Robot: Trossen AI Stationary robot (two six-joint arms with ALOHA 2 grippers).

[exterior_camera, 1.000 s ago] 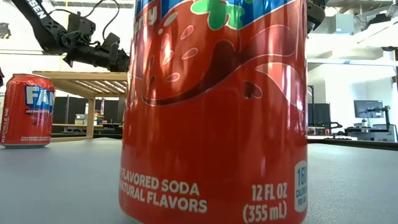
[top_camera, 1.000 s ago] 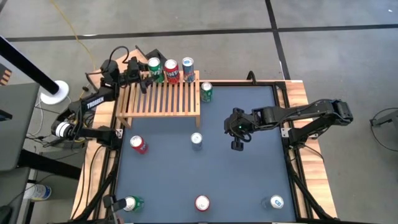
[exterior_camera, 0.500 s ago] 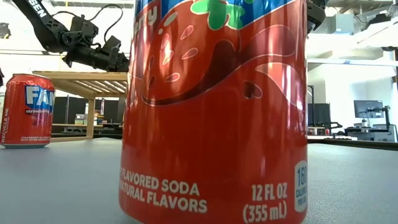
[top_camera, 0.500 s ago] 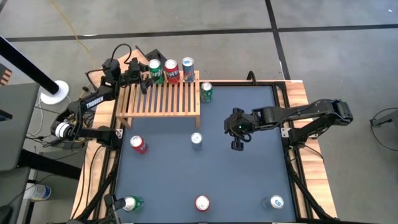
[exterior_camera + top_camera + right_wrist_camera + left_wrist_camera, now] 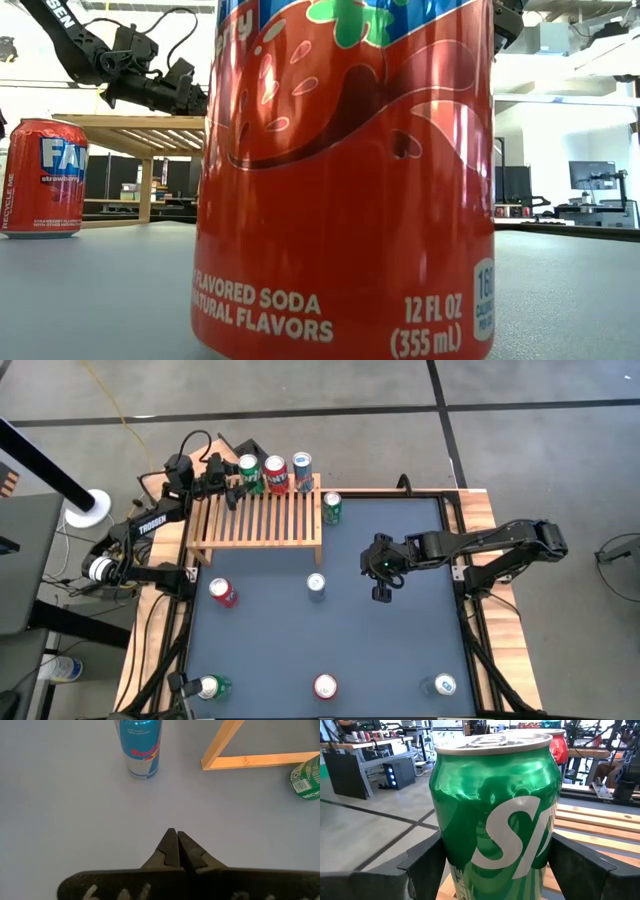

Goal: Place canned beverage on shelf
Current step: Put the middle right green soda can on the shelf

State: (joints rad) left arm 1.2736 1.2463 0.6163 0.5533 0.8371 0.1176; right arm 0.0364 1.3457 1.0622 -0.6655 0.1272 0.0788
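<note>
the green can stands upright near the middle of the back edge of the shelf, between the fingers of the left gripper, which look spread beside its walls, just clear. the right gripper hangs clenched shut over the mat, well apart, near the blue can.

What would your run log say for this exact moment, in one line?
left gripper: jaws around green can on shelf, far edge, near the middle | right gripper: jaws shut, empty, over table | shelf: three cans in far row
</note>
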